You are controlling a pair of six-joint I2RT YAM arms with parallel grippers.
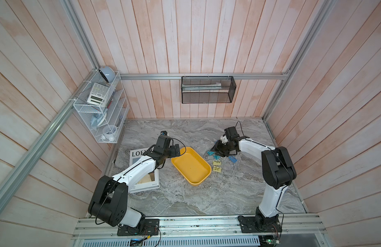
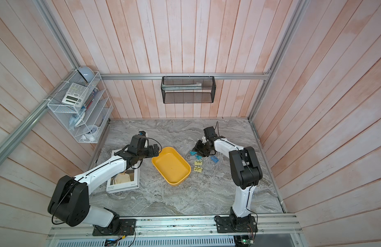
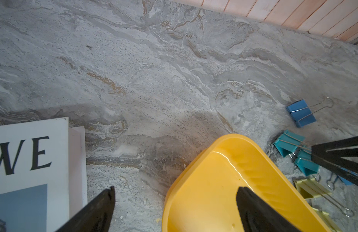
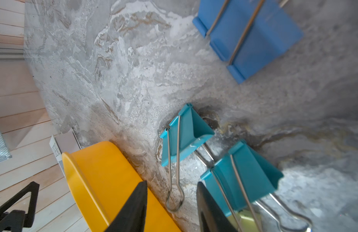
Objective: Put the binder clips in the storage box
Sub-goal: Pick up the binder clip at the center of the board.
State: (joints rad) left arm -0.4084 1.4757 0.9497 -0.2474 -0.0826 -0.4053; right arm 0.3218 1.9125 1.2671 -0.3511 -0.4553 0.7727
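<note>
The mustard-yellow storage box (image 1: pixel 191 169) (image 2: pixel 171 166) lies empty mid-table. Right of it the binder clips are scattered: a teal clip (image 1: pixel 210 153), another teal clip (image 1: pixel 216 157), two pale yellow clips (image 1: pixel 217 163) (image 1: pixel 217 169) and a blue clip (image 1: pixel 232 159). My right gripper (image 1: pixel 214 149) (image 4: pixel 171 186) is low over the teal pair. Its fingers stand apart on either side of the wire handle of one teal clip (image 4: pixel 186 132), not touching it. A further blue clip (image 4: pixel 252 38) lies beyond. My left gripper (image 1: pixel 176 149) (image 3: pixel 176 189) is wide open over the box's far left corner, holding nothing.
A magazine (image 1: pixel 147 184) lies left of the box, partly under my left arm. A white wire rack (image 1: pixel 102 107) hangs on the left wall. A black mesh basket (image 1: pixel 207 89) hangs on the back wall. Wooden walls close in three sides of the marble table.
</note>
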